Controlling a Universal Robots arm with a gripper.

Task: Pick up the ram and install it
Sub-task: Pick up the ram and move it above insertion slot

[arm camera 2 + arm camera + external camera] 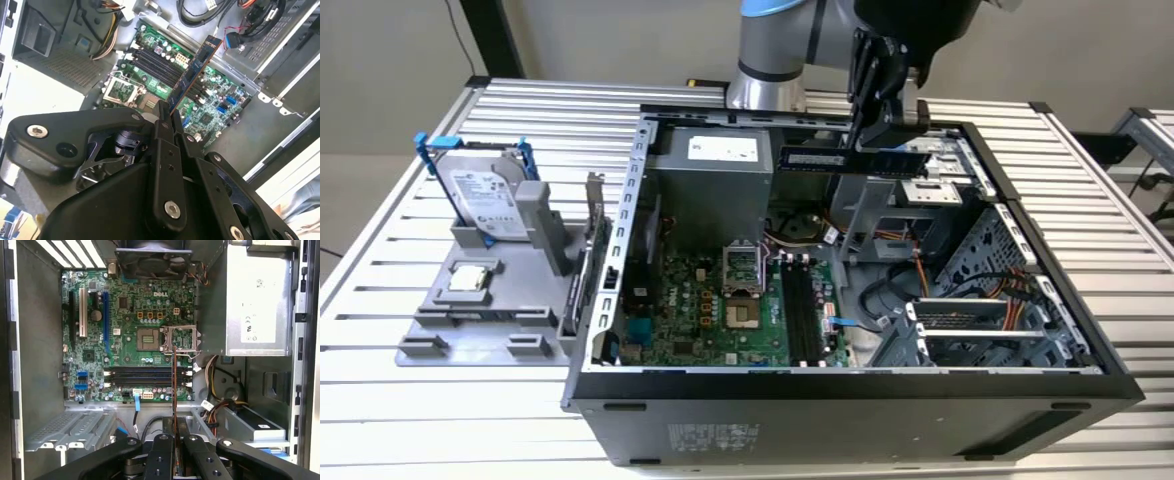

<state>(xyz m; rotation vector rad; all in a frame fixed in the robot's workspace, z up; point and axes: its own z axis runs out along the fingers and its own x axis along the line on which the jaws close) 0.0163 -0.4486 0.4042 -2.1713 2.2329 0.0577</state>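
In the exterior view my gripper (878, 150) hangs over the back part of the open computer case (854, 385), shut on the ram (834, 158). The dark navy stick lies level and well above the motherboard (707, 320). The black memory slots (801, 312) sit lower, toward the case's front. In the second wrist view the ram (196, 67) juts out from between the fingers (161, 116) over the green board. The first wrist view has the ram (174, 380) edge-on, crossing the black slots (140, 375) at a right angle, above the gripper (175, 432).
A grey stand (480, 320) at the exterior view's left carries a silver hard drive (487, 200) in a blue bracket and a small square processor chip (470, 280). Inside the case are a power supply (255, 305), a CPU socket (149, 340), loose cables (215, 405) and a drive cage (987, 320).
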